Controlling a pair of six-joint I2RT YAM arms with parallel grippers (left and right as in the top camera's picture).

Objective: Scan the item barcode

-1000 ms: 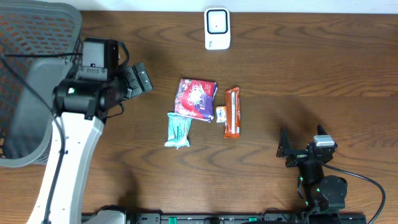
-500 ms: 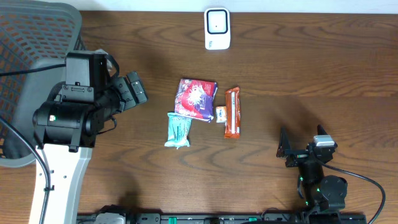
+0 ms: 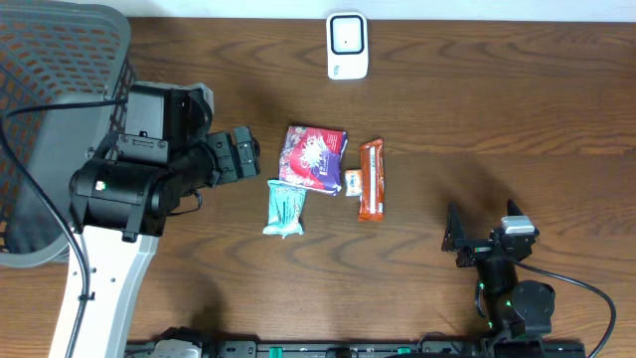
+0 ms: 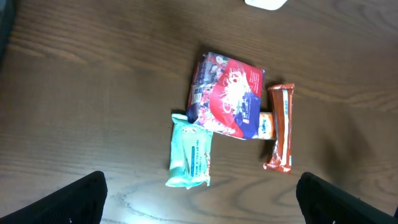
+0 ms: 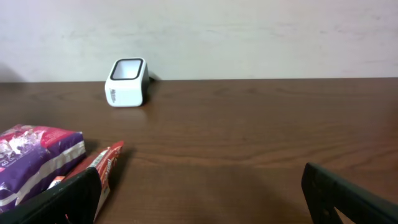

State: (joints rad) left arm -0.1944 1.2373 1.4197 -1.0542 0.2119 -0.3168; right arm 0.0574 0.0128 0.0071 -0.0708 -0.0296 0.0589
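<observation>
**A:** Seeing the left tool [image 3: 241, 154] spread wide, empty, just left of the purple bag [image 3: 314, 157]. Right tool [image 3: 485, 227] gaping too, far right of it.

**B:** Yep. Spotting the mint packet [image 3: 284, 207] touching the bag's lower left, orange bar [image 3: 371, 179] just right, scanner [image 3: 347, 45] well beyond, all on the worktop [image 3: 497, 119].

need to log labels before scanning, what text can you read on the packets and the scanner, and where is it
No text here can be read with certainty.
purple packet: white print on its face, too blurred to read.
orange bar: lettering along its length, too small to read.
green packet: dark print, too blurred to read.
scanner: small dark mark on its front, too blurred to read.
</observation>
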